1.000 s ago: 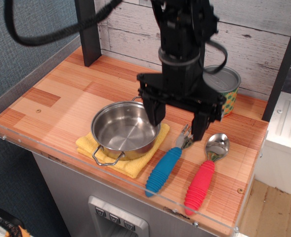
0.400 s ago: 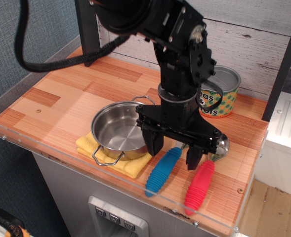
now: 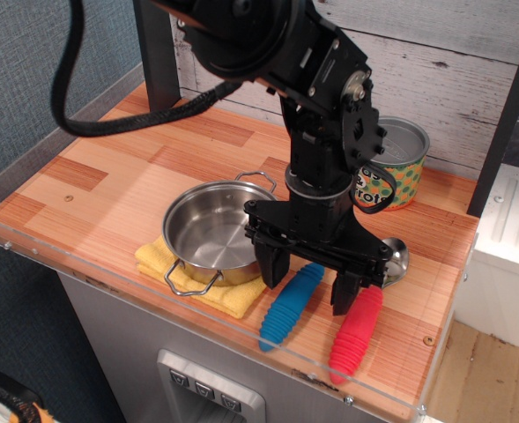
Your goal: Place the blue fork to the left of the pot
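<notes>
The blue fork (image 3: 291,306) lies on the wooden table near the front edge, just right of the pot; its tines are hidden behind my gripper. The pot (image 3: 215,233) is shiny steel with two wire loop handles and sits on a yellow cloth (image 3: 233,297). My gripper (image 3: 310,280) is open, low over the table. Its two black fingers straddle the upper part of the fork's blue handle, one finger (image 3: 274,265) on the left and one on the right.
A red-handled spoon (image 3: 358,329) lies right beside the fork, close to the right finger. A green-and-orange dotted tin can (image 3: 391,163) stands at the back right. A clear plastic rim (image 3: 197,319) edges the table front. A black post (image 3: 158,53) stands at the back left.
My gripper has come down over the fork. Its open fingers now straddle the blue handle. The fork, pot and spoon have not moved.
</notes>
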`<state>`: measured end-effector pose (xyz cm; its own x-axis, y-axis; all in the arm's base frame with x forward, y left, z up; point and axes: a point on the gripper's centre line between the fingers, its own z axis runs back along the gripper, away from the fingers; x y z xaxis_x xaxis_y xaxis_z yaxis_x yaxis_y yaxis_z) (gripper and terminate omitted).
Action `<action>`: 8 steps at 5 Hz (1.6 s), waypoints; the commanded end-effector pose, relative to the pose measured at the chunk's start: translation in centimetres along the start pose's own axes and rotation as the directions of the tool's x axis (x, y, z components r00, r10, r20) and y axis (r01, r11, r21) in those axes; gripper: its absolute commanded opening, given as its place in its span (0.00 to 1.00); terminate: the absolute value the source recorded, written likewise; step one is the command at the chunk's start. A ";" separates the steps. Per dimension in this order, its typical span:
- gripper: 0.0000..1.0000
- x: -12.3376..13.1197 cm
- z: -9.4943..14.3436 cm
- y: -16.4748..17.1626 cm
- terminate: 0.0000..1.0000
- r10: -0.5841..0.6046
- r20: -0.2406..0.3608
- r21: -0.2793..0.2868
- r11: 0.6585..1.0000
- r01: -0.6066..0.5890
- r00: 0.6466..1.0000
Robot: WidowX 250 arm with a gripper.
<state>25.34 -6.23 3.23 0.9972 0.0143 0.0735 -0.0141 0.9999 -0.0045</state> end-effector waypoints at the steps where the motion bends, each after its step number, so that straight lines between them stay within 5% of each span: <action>1: 1.00 0.0 -0.2 0.1 0.00 -0.008 0.010 0.022 1.000 0.008 1.000; 6: 1.00 -0.3 -3.4 0.5 0.00 -0.006 -0.064 0.084 0.996 0.011 0.998; 7: 0.00 -0.4 -2.0 0.5 0.00 0.006 -0.025 0.072 0.997 -0.004 1.000; 8: 0.00 -0.3 -0.4 0.4 0.00 0.032 0.011 0.084 0.996 -0.032 0.999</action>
<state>24.88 -5.60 1.88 0.9977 0.0444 0.0518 -0.0490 0.9946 0.0910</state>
